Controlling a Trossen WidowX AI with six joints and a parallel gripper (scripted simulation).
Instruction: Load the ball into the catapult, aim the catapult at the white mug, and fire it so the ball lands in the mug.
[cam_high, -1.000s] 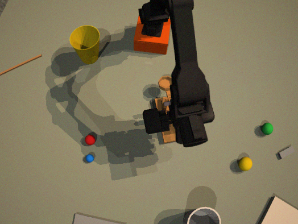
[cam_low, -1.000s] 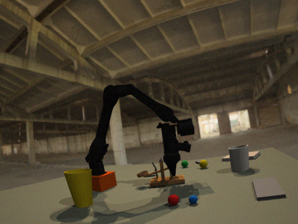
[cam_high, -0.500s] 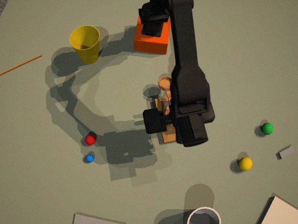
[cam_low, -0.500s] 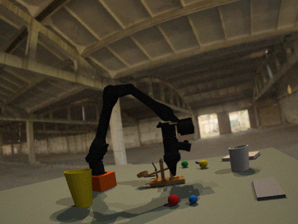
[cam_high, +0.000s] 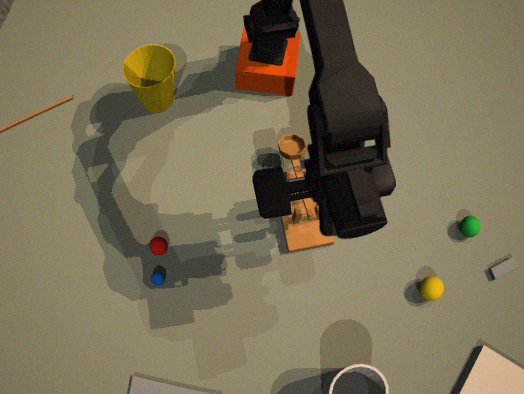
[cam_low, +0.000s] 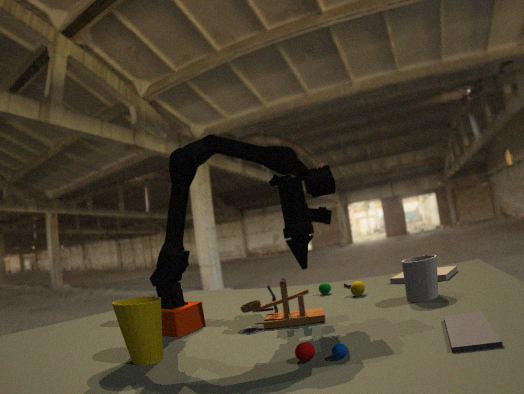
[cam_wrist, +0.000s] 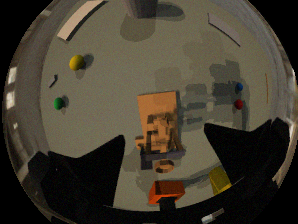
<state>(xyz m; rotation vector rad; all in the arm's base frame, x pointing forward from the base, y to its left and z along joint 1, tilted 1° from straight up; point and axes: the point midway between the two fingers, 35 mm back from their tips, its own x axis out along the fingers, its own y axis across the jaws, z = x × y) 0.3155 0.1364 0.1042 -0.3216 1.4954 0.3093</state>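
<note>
The wooden catapult (cam_high: 306, 235) (cam_low: 292, 315) (cam_wrist: 158, 119) stands mid-table, its arm down and its spoon cup (cam_high: 293, 145) (cam_low: 250, 306) empty. My gripper (cam_high: 299, 194) (cam_low: 303, 261) (cam_wrist: 165, 133) is open and empty and hangs straight above the catapult, clear of it. The white mug (cam_high: 357, 382) (cam_low: 420, 278) stands upright at the table's near edge. A red ball (cam_high: 158, 245) (cam_low: 305, 351) (cam_wrist: 238, 104) and a blue ball (cam_high: 158, 278) (cam_low: 340, 350) (cam_wrist: 238, 87) lie together on one side. A green ball (cam_high: 470, 226) (cam_low: 324, 288) (cam_wrist: 60, 103) and a yellow ball (cam_high: 431, 288) (cam_low: 357, 288) (cam_wrist: 77, 62) lie on the other.
A yellow cup (cam_high: 150, 75) (cam_low: 139, 330) stands by the arm's orange base (cam_high: 267, 70) (cam_low: 182, 318). Flat slabs (cam_high: 492, 370) (cam_low: 471, 331) lie near the mug. A small grey block (cam_high: 502, 267) and a thin orange stick (cam_high: 35, 114) lie at the table's edges.
</note>
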